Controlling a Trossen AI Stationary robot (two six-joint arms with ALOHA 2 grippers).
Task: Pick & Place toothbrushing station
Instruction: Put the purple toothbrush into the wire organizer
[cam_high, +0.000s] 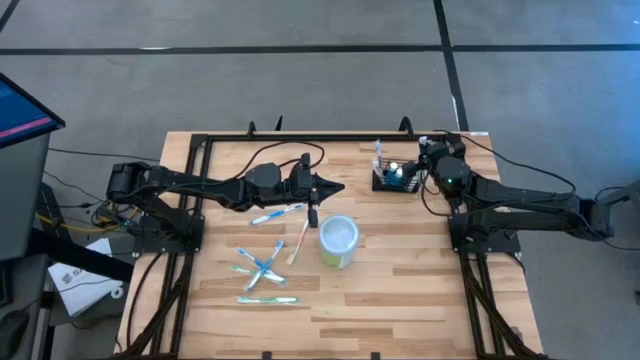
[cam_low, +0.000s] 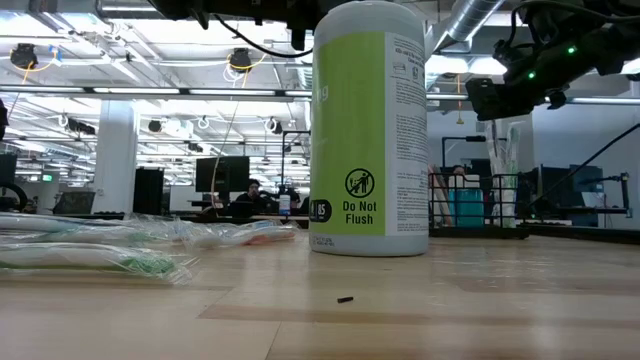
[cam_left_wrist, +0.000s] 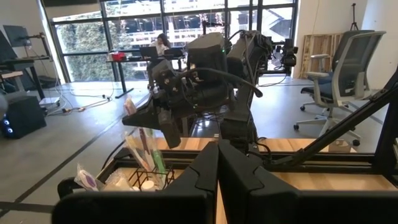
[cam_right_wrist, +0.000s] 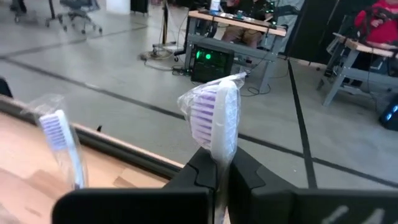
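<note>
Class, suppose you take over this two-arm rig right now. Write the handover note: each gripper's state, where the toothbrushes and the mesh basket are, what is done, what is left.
Right gripper: shut on a wrapped purple toothbrush, held head-up over the black mesh basket at the table's far right.
Left gripper: shut, empty, hovering mid-table above the loose brushes.
Done: the basket already holds at least one upright wrapped brush.
Left: release the held brush into the basket, then move the wrapped toothbrushes on the table, lying left of the white-and-green cup.
</note>
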